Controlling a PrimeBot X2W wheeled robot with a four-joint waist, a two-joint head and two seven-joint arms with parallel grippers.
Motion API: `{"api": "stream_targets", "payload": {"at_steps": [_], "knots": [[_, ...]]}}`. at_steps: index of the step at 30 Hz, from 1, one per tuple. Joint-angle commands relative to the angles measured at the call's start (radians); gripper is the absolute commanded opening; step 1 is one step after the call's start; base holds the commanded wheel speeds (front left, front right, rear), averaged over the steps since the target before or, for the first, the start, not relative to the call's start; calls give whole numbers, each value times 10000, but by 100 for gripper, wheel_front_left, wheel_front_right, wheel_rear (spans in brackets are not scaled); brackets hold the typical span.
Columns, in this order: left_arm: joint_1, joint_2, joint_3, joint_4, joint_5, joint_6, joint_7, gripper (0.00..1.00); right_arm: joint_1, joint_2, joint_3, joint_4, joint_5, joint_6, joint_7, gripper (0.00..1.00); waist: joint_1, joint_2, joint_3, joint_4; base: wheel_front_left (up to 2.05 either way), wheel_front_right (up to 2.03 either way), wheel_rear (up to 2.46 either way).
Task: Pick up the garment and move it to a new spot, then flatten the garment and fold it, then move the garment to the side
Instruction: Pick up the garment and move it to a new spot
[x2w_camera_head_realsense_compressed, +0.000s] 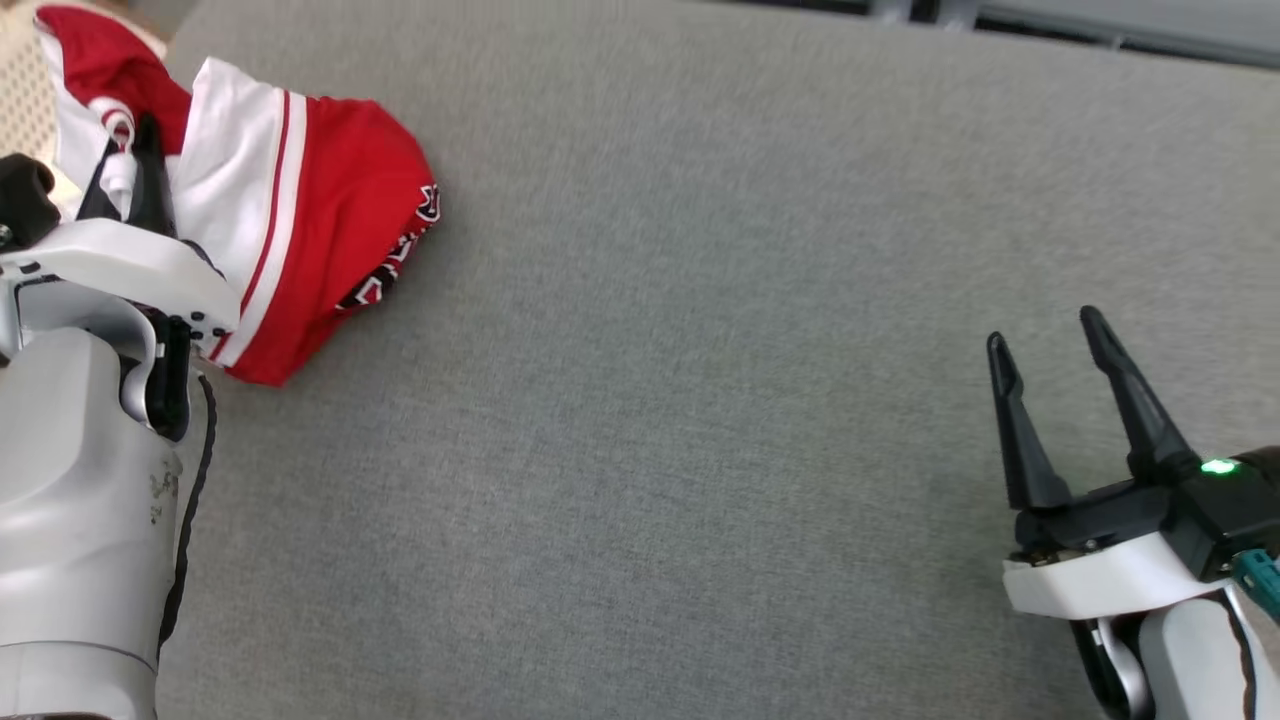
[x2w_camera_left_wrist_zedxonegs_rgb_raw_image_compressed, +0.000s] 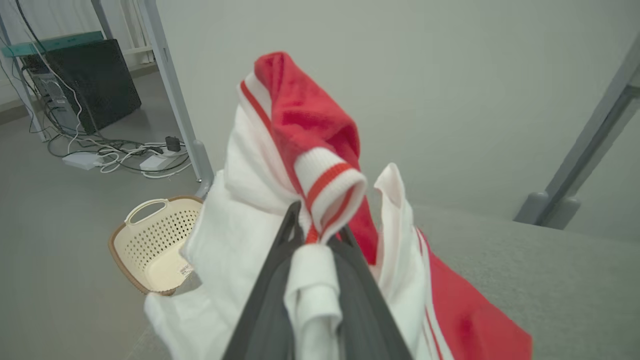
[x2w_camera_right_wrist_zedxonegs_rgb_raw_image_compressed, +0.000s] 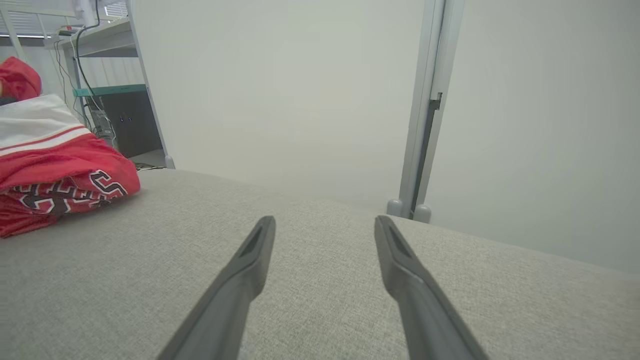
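Note:
The garment (x2w_camera_head_realsense_compressed: 330, 215) is a crumpled red and white jersey with striped trim, lying at the far left of the grey fabric surface (x2w_camera_head_realsense_compressed: 700, 400). My left gripper (x2w_camera_head_realsense_compressed: 125, 165) is shut on a white fold of the garment (x2w_camera_left_wrist_zedxonegs_rgb_raw_image_compressed: 310, 165), the cloth pinched between its dark fingers (x2w_camera_left_wrist_zedxonegs_rgb_raw_image_compressed: 265, 305) near the cuff. A red heap with black lettering in the right wrist view is the same garment (x2w_camera_right_wrist_zedxonegs_rgb_raw_image_compressed: 55, 170). My right gripper (x2w_camera_head_realsense_compressed: 1045, 345) hovers open at the lower right, far from the cloth, with nothing between its fingers (x2w_camera_right_wrist_zedxonegs_rgb_raw_image_compressed: 240, 280).
A beige perforated basket (x2w_camera_left_wrist_zedxonegs_rgb_raw_image_compressed: 155, 245) stands on the floor beside the surface's left edge. Cables, a dark computer case (x2w_camera_left_wrist_zedxonegs_rgb_raw_image_compressed: 85, 85) and grey frame posts (x2w_camera_right_wrist_zedxonegs_rgb_raw_image_compressed: 425, 125) lie beyond. A pale wall rises behind the surface.

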Motion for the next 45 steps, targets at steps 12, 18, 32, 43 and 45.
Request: {"api": "stream_targets", "payload": {"at_steps": [12, 18, 32, 43, 45], "knots": [[1444, 275, -880, -5178, -654, -314, 1936, 0, 639, 1027, -72, 280, 250, -26, -4, 100, 0, 0, -2794, -2750, 0, 0, 0], [2009, 164, -1251, -7306, -744, -171, 3024, 0, 665, 1127, -95, 261, 309, -26, -4, 100, 0, 0, -2955, -3953, 0, 0, 0], [3380, -392, -3724, -7639, 781, -39, 3352, 0, 466, 1430, -217, 112, 656, -24, -4, 100, 0, 0, -1932, -6495, 0, 0, 0], [4172, -1627, -5210, -4824, -10, -139, 2628, 100, 506, 1453, -451, 96, 598, -24, -4, 100, 0, 0, -1509, -5255, 0, 0, 0], [4294, -1683, -5451, -4946, -493, -171, 2490, 100, 531, 1439, -447, 123, 549, -24, -4, 100, 0, 0, -1578, -4839, 0, 0, 0]]}}
